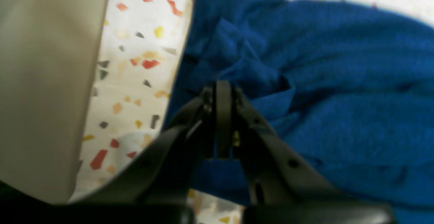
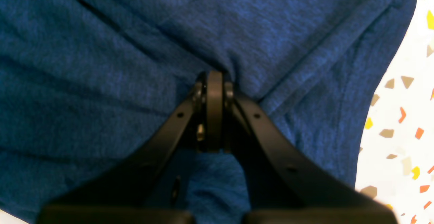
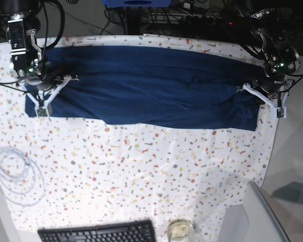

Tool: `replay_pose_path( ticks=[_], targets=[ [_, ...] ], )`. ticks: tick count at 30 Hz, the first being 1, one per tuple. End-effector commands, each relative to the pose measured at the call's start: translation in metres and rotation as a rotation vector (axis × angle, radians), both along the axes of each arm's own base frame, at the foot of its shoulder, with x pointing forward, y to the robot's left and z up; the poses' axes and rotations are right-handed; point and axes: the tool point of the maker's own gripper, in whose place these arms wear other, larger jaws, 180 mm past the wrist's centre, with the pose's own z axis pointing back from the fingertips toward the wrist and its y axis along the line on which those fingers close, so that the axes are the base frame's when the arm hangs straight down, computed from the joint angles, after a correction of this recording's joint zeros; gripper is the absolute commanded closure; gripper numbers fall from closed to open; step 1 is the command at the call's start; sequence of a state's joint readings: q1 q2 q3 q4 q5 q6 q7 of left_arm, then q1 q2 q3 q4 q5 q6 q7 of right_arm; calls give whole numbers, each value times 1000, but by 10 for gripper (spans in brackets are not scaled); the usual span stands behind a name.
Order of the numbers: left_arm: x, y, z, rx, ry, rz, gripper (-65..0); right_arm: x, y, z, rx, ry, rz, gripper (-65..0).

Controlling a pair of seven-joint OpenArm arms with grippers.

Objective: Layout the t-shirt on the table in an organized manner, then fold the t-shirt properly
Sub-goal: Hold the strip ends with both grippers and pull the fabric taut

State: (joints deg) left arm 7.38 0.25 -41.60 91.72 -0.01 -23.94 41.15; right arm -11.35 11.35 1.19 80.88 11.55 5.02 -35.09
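Note:
The dark blue t-shirt (image 3: 146, 85) lies stretched in a long band across the far part of the table (image 3: 141, 166), doubled over lengthwise. My right gripper (image 3: 44, 95) is at the band's left end in the base view. In the right wrist view it (image 2: 214, 75) is shut on a pinch of t-shirt (image 2: 101, 64), with creases running out from the tips. My left gripper (image 3: 258, 94) is at the band's right end. Its jaws (image 1: 223, 85) are shut on bunched t-shirt (image 1: 339, 81) close to the cloth's edge over the speckled table (image 1: 135, 81).
A black keyboard (image 3: 98, 233) and a glass (image 3: 179, 229) sit at the table's near edge. A coil of white cable (image 3: 15, 171) lies near the left edge. A plain grey surface (image 1: 44, 81) borders the table beside my left gripper. Cables and equipment crowd the far edge.

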Motion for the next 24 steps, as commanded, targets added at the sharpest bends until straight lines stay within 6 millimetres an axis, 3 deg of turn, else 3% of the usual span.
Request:
replay_pose_path(
  ticks=[1,9,24],
  targets=[
    [6,12,16,32,-52,30,0,-2,-3,0,-11,10,4,-2],
    [18,-2,17,27,-60,-14,0,0,-3,0,-11,7,4,-2],
    [11,-4,4,5,-28,-6,0,0,-3,0,-11,7,4,-2]
  ],
)
